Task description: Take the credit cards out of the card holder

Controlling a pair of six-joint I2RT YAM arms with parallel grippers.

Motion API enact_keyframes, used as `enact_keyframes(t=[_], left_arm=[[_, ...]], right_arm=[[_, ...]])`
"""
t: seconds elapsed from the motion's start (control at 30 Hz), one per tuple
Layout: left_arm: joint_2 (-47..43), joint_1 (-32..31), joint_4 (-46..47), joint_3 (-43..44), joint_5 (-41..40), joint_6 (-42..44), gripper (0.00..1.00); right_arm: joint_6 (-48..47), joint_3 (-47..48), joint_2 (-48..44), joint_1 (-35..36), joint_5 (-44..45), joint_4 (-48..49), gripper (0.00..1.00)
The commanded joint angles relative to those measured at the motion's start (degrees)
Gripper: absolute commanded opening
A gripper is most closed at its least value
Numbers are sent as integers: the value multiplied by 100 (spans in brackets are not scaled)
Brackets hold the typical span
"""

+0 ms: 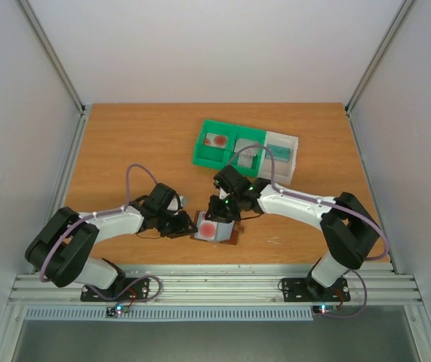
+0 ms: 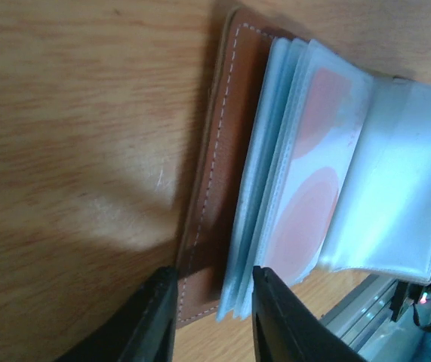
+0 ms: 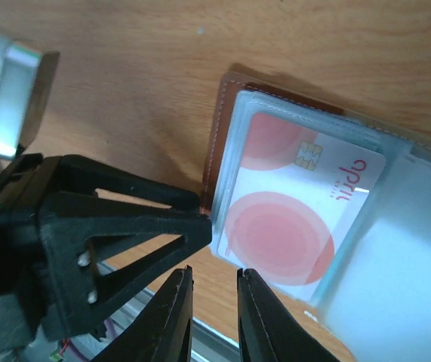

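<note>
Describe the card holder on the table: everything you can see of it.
The card holder is a small brown, leather-looking wallet with pale edge stitching and a stack of clear bluish plastic sleeves. It lies open on the wooden table, near the front edge. The top sleeve holds a white card with red circles and a chip. The left end effector straddles one corner; whether it grips is unclear.

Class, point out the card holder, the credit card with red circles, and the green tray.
card holder (image 2: pixel 215 173), left wrist view, brown stitched cover.
credit card (image 3: pixel 294 196), right wrist view, white middle.
green tray (image 1: pixel 209 161), top view, near wall.
</note>
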Motion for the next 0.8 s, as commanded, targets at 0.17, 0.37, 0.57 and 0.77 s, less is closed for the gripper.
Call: enact_keyframes(t=[0.17,0.37,0.57,0.77], left_arm=[[-118,14,599,-515,317,-621,23],[-556,16,338,-486,208,-750,29],[-808,15,-14,-261,-10,-668,38],[-723,17,170,-70,73,-591,42]], right_arm=[[-260,-284,417,105,337,277,18],[-480,-609,311,96,623,370,18],[-447,-917,178,92,728,684,16],[-347,-1150,121,78,546,1129,14]])
